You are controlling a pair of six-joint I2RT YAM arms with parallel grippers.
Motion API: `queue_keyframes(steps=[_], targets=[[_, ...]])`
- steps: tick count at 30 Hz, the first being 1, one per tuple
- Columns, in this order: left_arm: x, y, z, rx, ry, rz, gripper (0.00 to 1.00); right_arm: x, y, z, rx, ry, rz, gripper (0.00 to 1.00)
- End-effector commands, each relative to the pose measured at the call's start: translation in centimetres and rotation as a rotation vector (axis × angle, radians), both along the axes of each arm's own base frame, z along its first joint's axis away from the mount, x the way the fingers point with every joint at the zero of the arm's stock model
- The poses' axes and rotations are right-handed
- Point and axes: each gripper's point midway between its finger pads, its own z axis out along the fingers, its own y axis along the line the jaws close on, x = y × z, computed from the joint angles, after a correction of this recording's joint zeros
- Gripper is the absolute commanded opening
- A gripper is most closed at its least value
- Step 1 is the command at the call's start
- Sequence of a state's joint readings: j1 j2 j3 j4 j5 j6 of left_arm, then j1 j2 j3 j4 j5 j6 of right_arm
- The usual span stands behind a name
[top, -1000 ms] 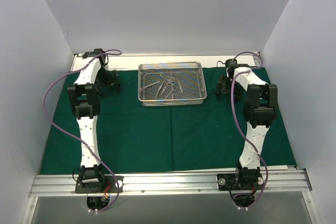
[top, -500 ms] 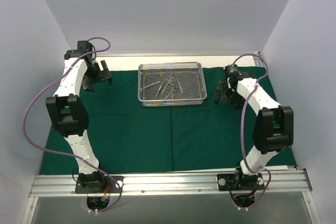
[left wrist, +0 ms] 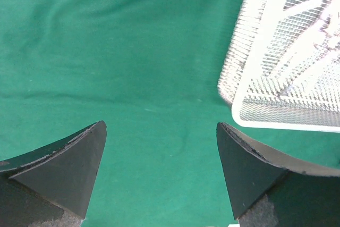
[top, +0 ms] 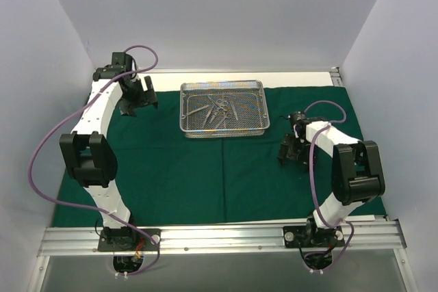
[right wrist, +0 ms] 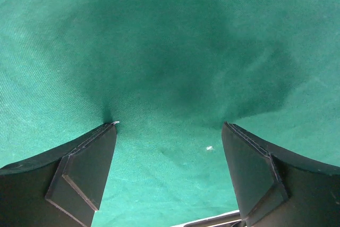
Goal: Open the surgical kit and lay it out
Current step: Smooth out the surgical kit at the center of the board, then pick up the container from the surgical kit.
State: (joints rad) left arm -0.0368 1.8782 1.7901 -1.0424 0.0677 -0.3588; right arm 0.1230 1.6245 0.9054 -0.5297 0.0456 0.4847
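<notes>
Here, the left gripper [left wrist: 161, 131] holds its fingers wide apart above the flat dark green cloth drape [left wrist: 106, 51]. The rectangular silver wire-mesh tray [left wrist: 281, 111], carrying slim steel scissor-handled instruments [top: 217, 113], sits just beyond one fingertip. The right gripper [right wrist: 169, 131] likewise gapes empty, its fingertips close over bare cloth.

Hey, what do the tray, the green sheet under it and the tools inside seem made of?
The tray: likely steel wire mesh, bright silver, open grid visible. The green sheet: woven cloth, matte, softly creased. The tools: silvery glint, probably metal, too small to confirm.
</notes>
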Motion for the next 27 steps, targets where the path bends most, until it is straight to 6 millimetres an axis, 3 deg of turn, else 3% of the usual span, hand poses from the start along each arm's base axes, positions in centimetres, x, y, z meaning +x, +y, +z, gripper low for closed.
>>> queue_keyframes(steps=[1,3,6,9,12,13,14,15,17,18,20,21,23,24,26,27], targets=[[0.6,-1.5,5.8,0.014,-0.195,-0.049,0.94,-0.8,-1.6,-0.6,-0.051,0.04,-0.075,0.83],[0.6,-1.8,7.1,0.051,-0.248,-0.084,0.94,-1.1,-1.6,-1.1,-0.042,0.048,-0.091,0.83],[0.6,-4.0,9.9,0.009,-0.368,-0.176,0.94,-1.2,-1.8,-0.8,-0.044,0.052,-0.096,0.83],[1.0,-5.9,11.4,-0.062,-0.421,-0.247,0.94,0.7,-1.4,1.4,-0.026,-0.026,-0.084,0.83],[2.0,-9.4,10.7,-0.018,-0.406,-0.354,0.94,3.7,-0.7,5.4,-0.008,-0.145,-0.049,0.84],[2.5,-9.3,10.4,0.075,-0.402,-0.352,0.94,4.3,-0.5,6.6,0.004,-0.175,-0.028,0.84],[2.0,-11.8,10.2,0.109,-0.404,-0.443,0.94,5.5,-0.3,8.2,0.014,-0.219,-0.021,0.84],[3.1,-12.7,9.9,0.142,-0.402,-0.462,0.94,5.7,-0.2,9.0,0.018,-0.223,-0.014,0.84],[3.1,-14.6,9.1,0.142,-0.366,-0.535,0.96,6.5,0.0,11.0,0.03,-0.257,-0.001,0.84],[3.9,-16.2,8.9,0.137,-0.37,-0.563,0.99,6.6,0.2,11.5,0.034,-0.263,0.003,0.84],[4.2,-17.5,8.2,0.115,-0.341,-0.587,0.89,6.6,0.4,12.5,0.042,-0.271,0.009,0.84],[4.7,-18.4,6.9,0.112,-0.319,-0.591,0.83,6.9,0.5,13.2,0.046,-0.289,0.011,0.84],[5.3,-19.5,6.6,0.09,-0.327,-0.578,0.8,6.7,0.6,14.1,0.05,-0.309,0.013,0.84],[5.7,-19.9,5.4,0.097,-0.305,-0.576,0.75,6.6,0.6,14.3,0.053,-0.313,0.016,0.84],[5.6,-21.5,4.8,0.102,-0.31,-0.603,0.74,6.2,0.6,14.6,0.057,-0.32,0.02,0.84],[5.9,-21.8,3.4,0.129,-0.291,-0.604,0.74,6.0,0.7,14.5,0.06,-0.316,0.024,0.84]])
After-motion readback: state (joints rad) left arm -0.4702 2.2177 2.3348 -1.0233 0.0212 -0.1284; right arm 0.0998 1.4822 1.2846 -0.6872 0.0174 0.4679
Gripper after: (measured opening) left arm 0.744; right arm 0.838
